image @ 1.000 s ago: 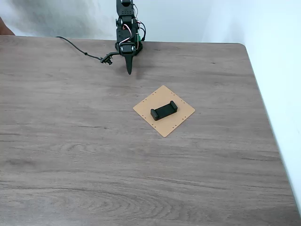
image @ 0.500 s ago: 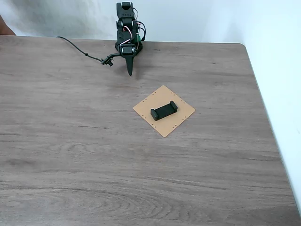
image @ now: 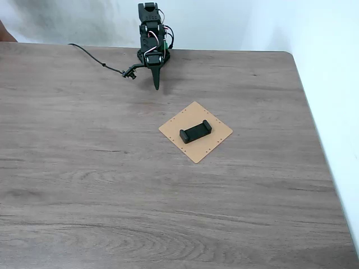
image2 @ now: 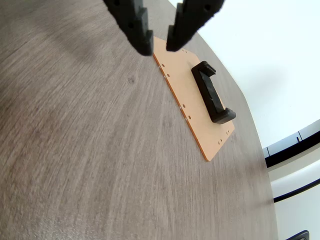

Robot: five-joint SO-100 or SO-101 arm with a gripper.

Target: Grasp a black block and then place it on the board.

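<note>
Pincer: in the wrist view the pincer enters from 12 o'clock; its two black fingertips stand a narrow gap apart with nothing between them; slightly parted, empty; in the fixed view it hangs point-down near the arm's base, toward 12 o'clock of the frame, above bare tabletop.

Arm: folded upright at the far edge of the tabletop; red and white wires show on its joints; judged a retracted rest pose, well apart from the work.

Cable: a black cable trails from the arm's base toward 10 o'clock, away from the board, so it does not cross the work area.

Black block: the black block lies flat on the board, roughly centred; long axis running from 8 to 2 o'clock in the fixed view; raised nubs at both ends point up; in the wrist view it sits at 4 o'clock from the fingertips, apart from them.

Board: the board, tan, lies rotated like a diamond at about 5 o'clock from the pincer; small holes run along its edges; flat on the tabletop.

Task state: block rests wholly on the board, untouched by the pincer; judged that placement is done.

Risk: little; block sits low and flat, well inside the board's edges.
</note>
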